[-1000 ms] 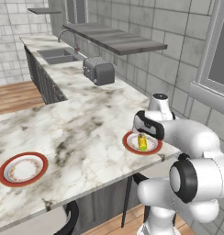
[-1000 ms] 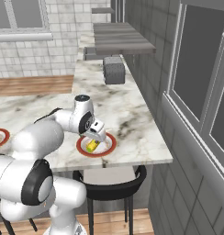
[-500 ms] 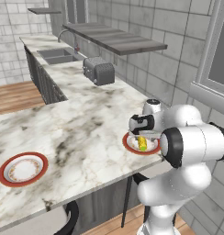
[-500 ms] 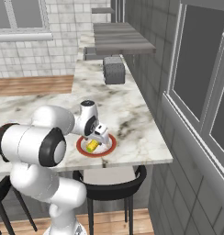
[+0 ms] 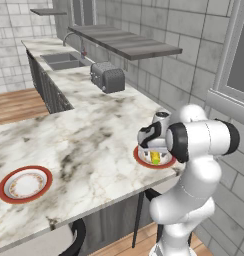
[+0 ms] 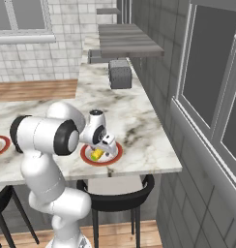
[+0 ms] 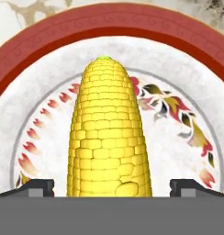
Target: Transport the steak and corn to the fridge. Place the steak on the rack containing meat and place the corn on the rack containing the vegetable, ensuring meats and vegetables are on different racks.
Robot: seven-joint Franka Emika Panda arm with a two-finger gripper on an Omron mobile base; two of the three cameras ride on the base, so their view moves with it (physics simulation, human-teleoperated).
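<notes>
A bright yellow corn [image 7: 109,137] cob lies on a round red-rimmed plate [image 7: 109,27] near the counter's front right corner. My gripper [image 7: 114,188] hangs just above it, open, with one fingertip [image 7: 38,187] on each side of the cob's thick end and a gap left on both sides. From the base I see the corn [image 5: 155,158] under the gripper [image 5: 154,150] on the plate [image 5: 140,158]. The right base view shows the same corn [image 6: 96,154], gripper [image 6: 103,145] and plate [image 6: 117,154]. The steak and the fridge are out of view.
A second red-rimmed plate [image 5: 25,183] sits on the marble counter [image 5: 84,145] at the left. A grey toaster [image 5: 108,77], a sink [image 5: 64,60] and a wall shelf [image 5: 126,42] lie further back. A dark chair [image 6: 115,193] stands under the counter edge.
The arm has folded in and the gripper has come down closer over the corn on the plate. Its jaws have stayed open, and the corn has not moved.
</notes>
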